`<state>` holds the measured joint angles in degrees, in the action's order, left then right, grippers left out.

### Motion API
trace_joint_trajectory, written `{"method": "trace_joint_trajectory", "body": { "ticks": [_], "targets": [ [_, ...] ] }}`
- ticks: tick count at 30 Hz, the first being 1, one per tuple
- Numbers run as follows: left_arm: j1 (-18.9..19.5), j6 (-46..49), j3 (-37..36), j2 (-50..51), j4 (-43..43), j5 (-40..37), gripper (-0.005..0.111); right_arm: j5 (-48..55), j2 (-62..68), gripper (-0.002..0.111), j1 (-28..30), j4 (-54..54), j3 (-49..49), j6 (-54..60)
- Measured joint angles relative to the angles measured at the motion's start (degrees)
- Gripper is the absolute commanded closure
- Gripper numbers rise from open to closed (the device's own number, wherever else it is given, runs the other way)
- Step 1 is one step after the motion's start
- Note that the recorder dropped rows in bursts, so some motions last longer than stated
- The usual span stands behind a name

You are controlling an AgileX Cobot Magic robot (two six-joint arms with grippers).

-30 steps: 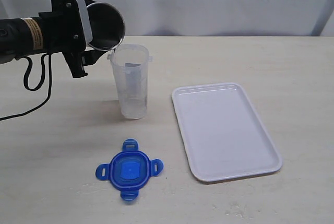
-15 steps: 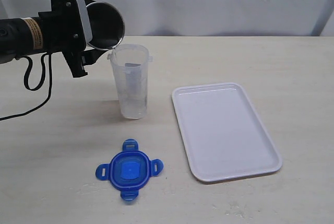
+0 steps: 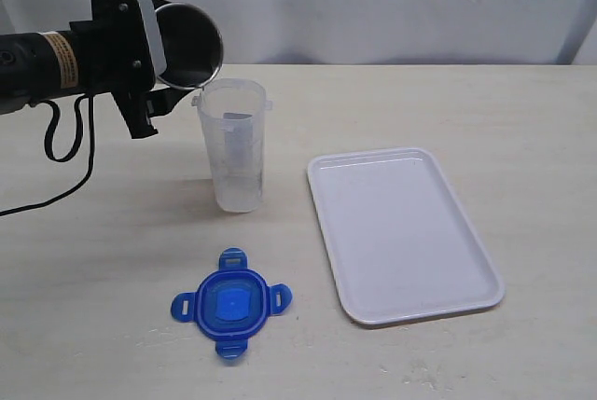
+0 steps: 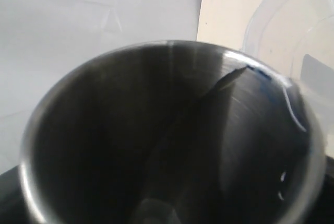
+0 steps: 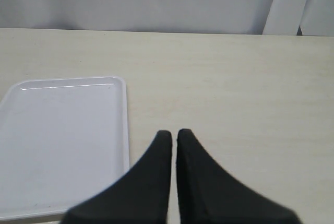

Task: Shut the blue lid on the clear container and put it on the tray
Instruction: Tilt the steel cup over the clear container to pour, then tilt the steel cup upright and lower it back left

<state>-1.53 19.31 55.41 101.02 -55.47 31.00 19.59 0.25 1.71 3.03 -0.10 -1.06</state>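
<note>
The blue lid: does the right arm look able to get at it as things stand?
Probably yes. The blue lid lies alone on the table beside the tray, nothing over it. The right gripper is empty but shut, so it must open first.

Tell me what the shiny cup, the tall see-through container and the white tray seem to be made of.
The metal cup looks like brushed steel: grey, with streaky reflections inside. The clear container seems thin translucent plastic, slightly cloudy, the table showing through. The tray looks like smooth white plastic with a soft sheen, though melamine is possible.
</note>
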Motion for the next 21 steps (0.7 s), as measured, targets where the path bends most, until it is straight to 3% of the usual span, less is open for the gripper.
{"method": "trace_joint_trajectory", "body": {
  "ticks": [15,21],
  "targets": [
    [0.0,-0.5,0.0,0.0,0.1,-0.3,0.107,0.0,0.0,0.104,0.0,0.0,0.0,0.0],
    [0.0,-12.2,0.0,0.0,0.1,-0.1,0.107,0.0,0.0,0.104,0.0,0.0,0.0,0.0]
  ]
}}
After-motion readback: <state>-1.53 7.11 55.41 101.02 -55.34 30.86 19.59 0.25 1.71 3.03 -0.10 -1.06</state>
